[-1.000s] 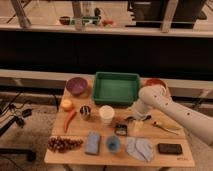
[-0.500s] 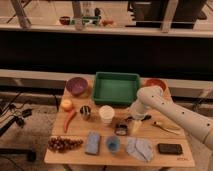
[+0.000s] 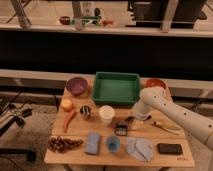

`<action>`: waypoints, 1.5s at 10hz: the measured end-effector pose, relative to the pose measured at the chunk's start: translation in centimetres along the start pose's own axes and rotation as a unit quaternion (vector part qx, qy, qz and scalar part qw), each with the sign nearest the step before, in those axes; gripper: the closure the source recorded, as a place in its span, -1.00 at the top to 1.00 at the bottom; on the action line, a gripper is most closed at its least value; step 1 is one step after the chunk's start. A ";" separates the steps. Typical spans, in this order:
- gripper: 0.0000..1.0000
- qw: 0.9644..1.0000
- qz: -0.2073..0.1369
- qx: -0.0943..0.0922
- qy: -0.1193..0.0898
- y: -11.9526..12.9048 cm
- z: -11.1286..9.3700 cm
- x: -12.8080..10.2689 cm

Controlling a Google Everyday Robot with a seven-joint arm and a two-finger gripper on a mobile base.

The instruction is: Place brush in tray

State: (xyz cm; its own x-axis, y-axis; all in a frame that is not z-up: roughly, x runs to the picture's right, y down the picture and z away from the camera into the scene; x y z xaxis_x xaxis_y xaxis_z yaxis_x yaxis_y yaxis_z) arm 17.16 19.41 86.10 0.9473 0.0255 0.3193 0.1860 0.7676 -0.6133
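Hanging right at small black-handled brush point(image 3: 121, 129), gripper point(image 3: 130, 120) sits near large rectangular green plastic tray point(image 3: 117, 89); can't tell if it's grasping.

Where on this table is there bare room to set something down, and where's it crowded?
The green tray has a bare floor. A small open patch of table lies between the long orange vegetable, the can and the blue sponge. It's tightest around the white cup and the brush, where the tool hangs.
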 end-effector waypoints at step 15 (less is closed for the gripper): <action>-0.62 0.991 -0.071 0.089 0.069 -5.7 -14.5 -2.3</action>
State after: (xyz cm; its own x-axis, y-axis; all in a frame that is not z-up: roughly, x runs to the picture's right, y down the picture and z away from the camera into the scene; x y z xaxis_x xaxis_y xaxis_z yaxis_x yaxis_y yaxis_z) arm 17.67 5.69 78.40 0.9436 -0.1690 0.2846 0.2830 0.8579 -0.4289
